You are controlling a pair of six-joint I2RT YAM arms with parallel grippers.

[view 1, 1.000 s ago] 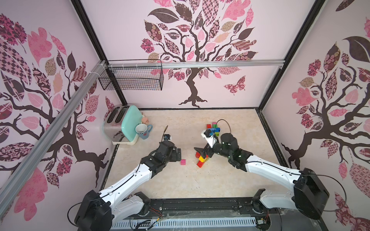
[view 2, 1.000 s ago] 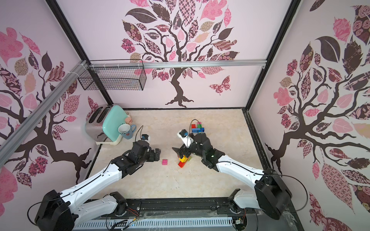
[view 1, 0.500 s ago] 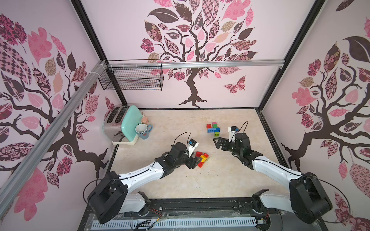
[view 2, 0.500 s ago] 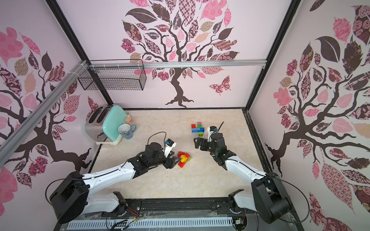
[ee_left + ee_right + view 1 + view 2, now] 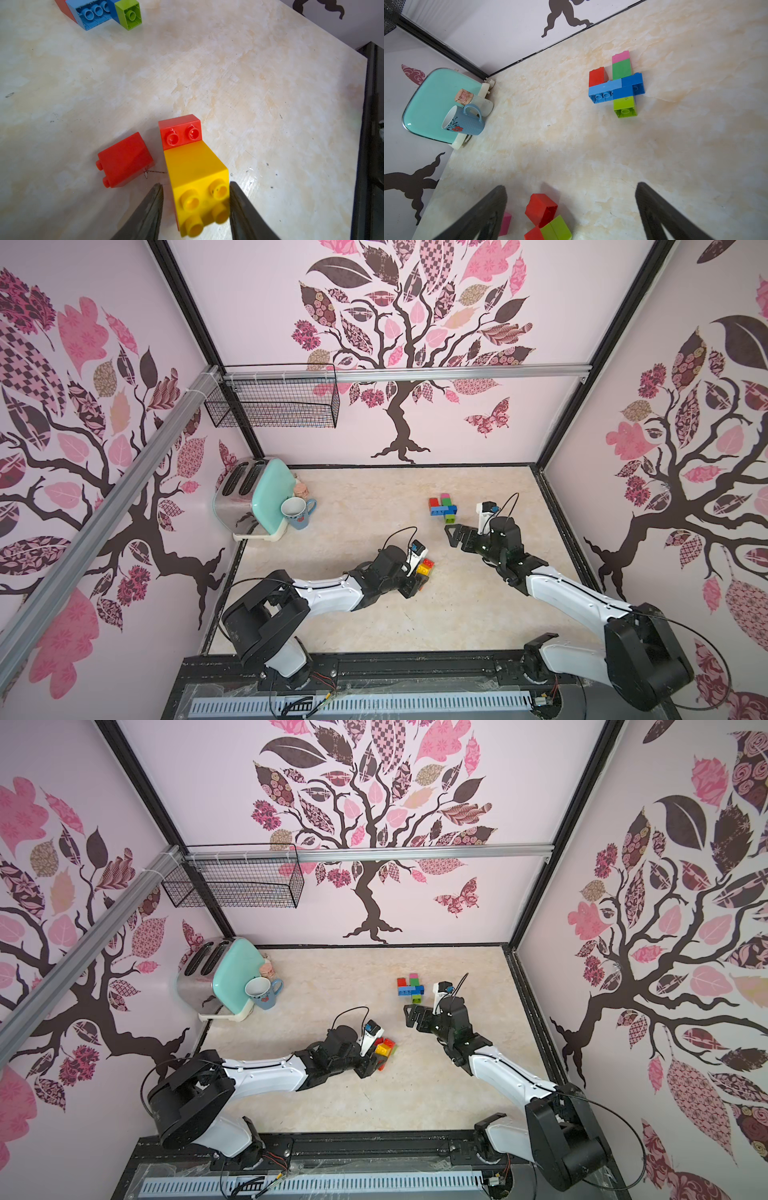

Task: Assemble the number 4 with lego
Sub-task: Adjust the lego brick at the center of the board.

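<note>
Two lego clusters in both top views. Joined group [image 5: 444,508] of red, pink, green, blue and lime bricks right of frame centre, on the pale surface [image 5: 457,614]. Red-and-yellow cluster [image 5: 424,567] lower, near frame centre, at the tip of the left end effector [image 5: 420,576]. Right end effector [image 5: 451,537] just below the joined group, apart from it, spread wide, empty. Mug [image 5: 297,512] against toaster [image 5: 253,499] at mid-left, well apart from every brick.

Left wrist view: left end effector [image 5: 195,187] narrow around a yellow brick [image 5: 195,164], not clamped: one finger [image 5: 243,207] touching the brick's side, thin gap at the other. Red brick [image 5: 179,133] joined to the yellow brick's far end. Loose red brick [image 5: 124,160] on its side just beside them, not touching. Blue and lime end of the joined group [image 5: 97,14] well apart beyond.

Right wrist view: right end effector [image 5: 571,186] at full spread, gripping nothing. Red, lime and pink bricks [image 5: 540,207] on the surface between its fingers, cut off by the frame edge. Joined group [image 5: 618,87] farther out, flat on the surface.
</note>
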